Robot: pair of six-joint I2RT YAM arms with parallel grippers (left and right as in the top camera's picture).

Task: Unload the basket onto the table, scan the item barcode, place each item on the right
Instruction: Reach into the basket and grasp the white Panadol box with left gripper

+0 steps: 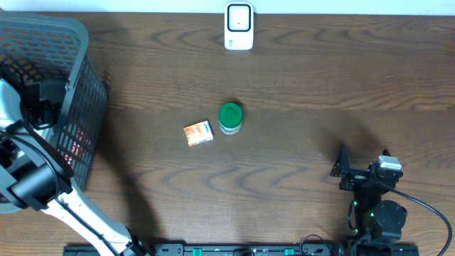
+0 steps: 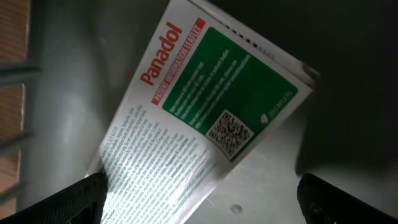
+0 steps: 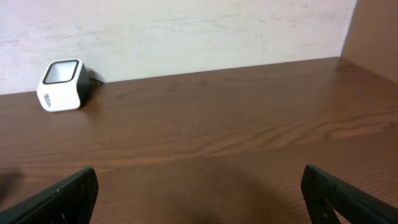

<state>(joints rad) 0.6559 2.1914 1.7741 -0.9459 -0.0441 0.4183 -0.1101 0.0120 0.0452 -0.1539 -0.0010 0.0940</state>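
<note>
The left gripper [image 2: 199, 202] is inside the basket [image 1: 78, 64] at the table's left edge. Its jaws stand wide and grip nothing. Beneath them a Panadol pack [image 2: 199, 106] lies flat on the basket floor, printed face and QR code up.

The right gripper [image 3: 199, 199] hovers well above the table's near right. Its jaws are wide and empty.

The scanner [image 1: 239, 26] stands at the far edge. A green-lidded jar [image 1: 230, 118] and a small orange box [image 1: 198, 133] lie side by side mid-table.
</note>
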